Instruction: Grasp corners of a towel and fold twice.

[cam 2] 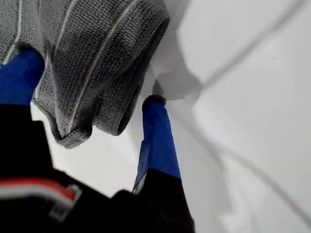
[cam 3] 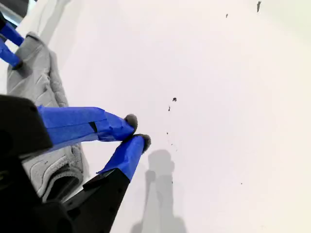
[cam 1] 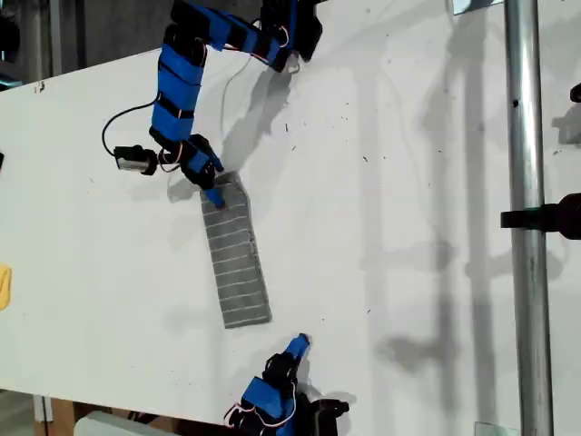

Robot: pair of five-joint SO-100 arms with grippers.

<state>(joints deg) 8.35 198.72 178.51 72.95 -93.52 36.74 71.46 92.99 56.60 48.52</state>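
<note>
The towel point(cam 1: 236, 254) lies on the white table point(cam 1: 390, 227) as a narrow folded grey strip with thin white stripes. My first gripper point(cam 1: 211, 186) is at the strip's far end, nearer the top of the exterior view. In the first wrist view this gripper point(cam 2: 90, 77) is open, and the towel's point(cam 2: 97, 53) folded, bunched end sits between its blue fingers point(cam 2: 156, 136). My second gripper point(cam 1: 298, 345) stands off the strip's near end, toward the exterior view's right. Its blue fingertips point(cam 3: 137, 130) are shut on nothing above bare table. The towel point(cam 3: 39, 77) lies beside it.
A small yellow object point(cam 1: 4, 286) pokes in at the exterior view's left edge. A metal pole point(cam 1: 526, 218) runs top to bottom at the exterior view's right, with a black clamp point(cam 1: 545, 218) on it. A black cable point(cam 1: 123, 127) loops beside the first arm.
</note>
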